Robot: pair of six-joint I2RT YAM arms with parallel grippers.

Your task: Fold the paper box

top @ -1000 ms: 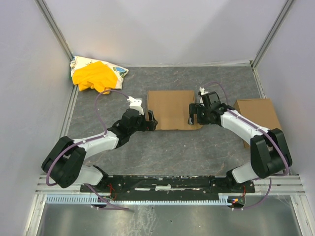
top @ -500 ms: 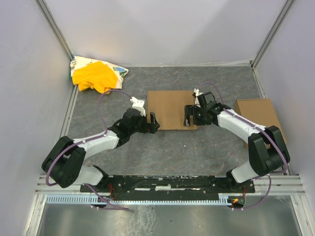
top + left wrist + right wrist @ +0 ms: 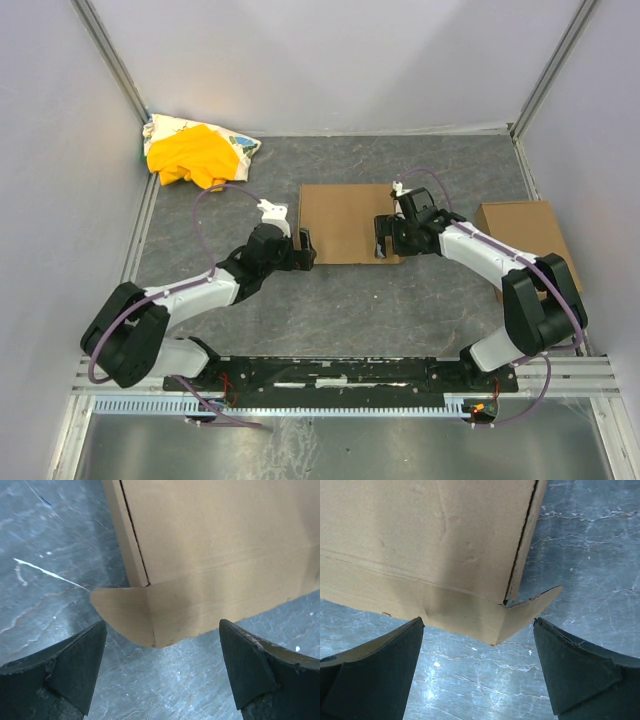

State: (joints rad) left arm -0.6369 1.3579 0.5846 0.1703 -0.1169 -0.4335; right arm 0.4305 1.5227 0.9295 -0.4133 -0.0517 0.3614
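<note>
Wrist views alone show paper box corner slits; left gripper and right gripper gape wide.

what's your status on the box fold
Left gripper open at box near-left corner, right gripper open at near-right. Box lying on table, nothing held. Cloth and spare cardboard well clear.
</note>
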